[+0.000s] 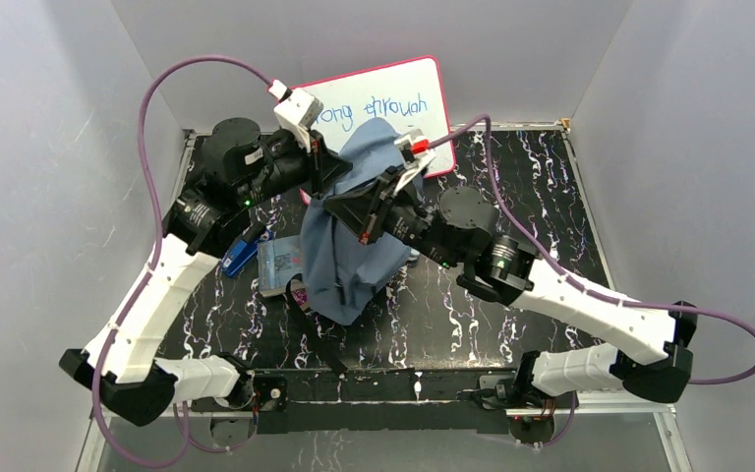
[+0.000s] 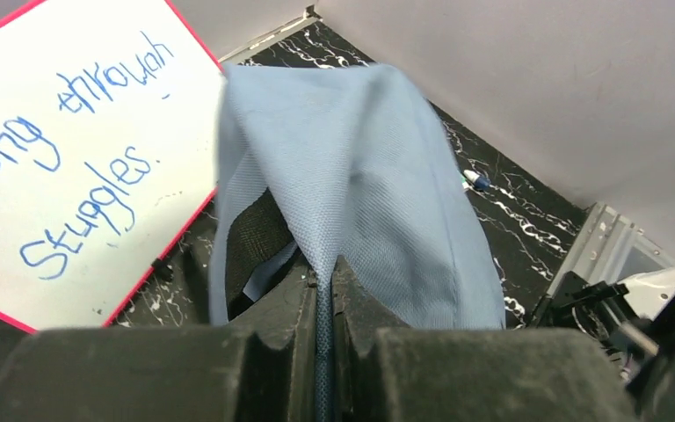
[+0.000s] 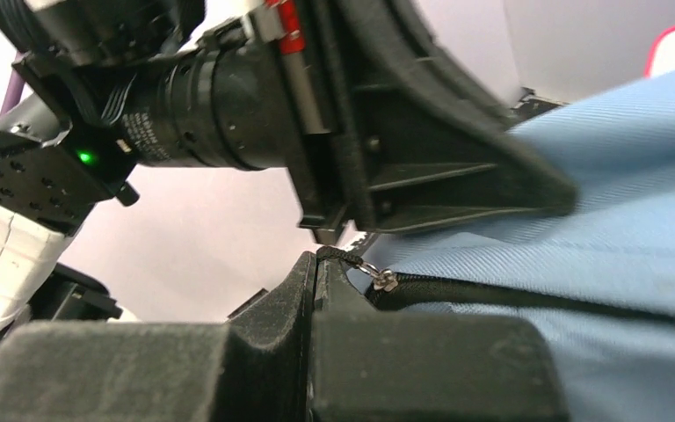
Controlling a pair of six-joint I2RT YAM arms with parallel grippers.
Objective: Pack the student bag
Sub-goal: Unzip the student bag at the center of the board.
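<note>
In the top view the illumination is bright, diffuse and even: the pale walls point(image 1: 688, 147) show no hot spots, shadows on the table point(image 1: 551, 197) are soft, and the whiteboard point(image 1: 393, 93) is close to overexposed. In both wrist views the near fingers point(image 2: 185, 369) form a dark, defocused band along the bottom edge, while the weave of the student bag point(image 2: 387, 176) resolves sharply. In the right wrist view the background washes out to pale lilac.

I see the student bag point(image 1: 349, 236), soft grey-blue fabric, hoisted by its top and hanging in loose folds over the middle of the table point(image 1: 551, 197). Its dark zipper point(image 3: 510, 297) runs taut, with a silver pull at one end.
</note>
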